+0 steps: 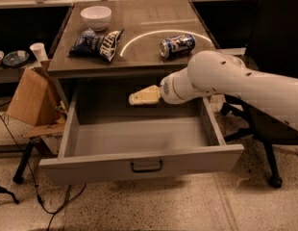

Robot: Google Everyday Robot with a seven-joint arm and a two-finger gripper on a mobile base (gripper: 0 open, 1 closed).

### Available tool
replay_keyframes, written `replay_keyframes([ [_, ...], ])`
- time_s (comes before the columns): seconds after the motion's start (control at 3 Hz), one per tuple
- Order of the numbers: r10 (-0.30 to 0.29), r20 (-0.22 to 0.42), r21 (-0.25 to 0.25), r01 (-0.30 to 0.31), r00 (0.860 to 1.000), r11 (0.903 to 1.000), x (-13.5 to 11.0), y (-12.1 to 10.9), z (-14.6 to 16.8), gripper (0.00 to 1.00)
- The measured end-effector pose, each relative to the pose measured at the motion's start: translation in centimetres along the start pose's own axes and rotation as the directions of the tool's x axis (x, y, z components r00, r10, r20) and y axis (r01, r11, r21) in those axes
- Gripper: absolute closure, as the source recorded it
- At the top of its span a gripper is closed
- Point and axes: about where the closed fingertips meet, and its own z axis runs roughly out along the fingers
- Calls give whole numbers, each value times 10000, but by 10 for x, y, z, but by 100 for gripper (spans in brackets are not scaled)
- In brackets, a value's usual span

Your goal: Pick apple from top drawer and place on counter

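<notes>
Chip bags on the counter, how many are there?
1. The blue bag lies on the counter near the bowl. The pincer hangs above the top drawer. None looks hidden.

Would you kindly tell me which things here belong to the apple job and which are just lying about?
Job: top drawer, open; counter; gripper, over the drawer's back. No apple shows.
Lying about: white bowl, chip bag, soda can, paper cup, cardboard box.
</notes>
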Motion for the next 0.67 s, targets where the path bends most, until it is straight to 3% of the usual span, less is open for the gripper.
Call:
replay_keyframes([
  [0.33, 662, 483, 449, -684, 9966, 9967, -7, -12, 24, 0],
  [0.67, 1222, 1150, 972, -1336, 9858, 9863, -18, -30, 57, 0],
])
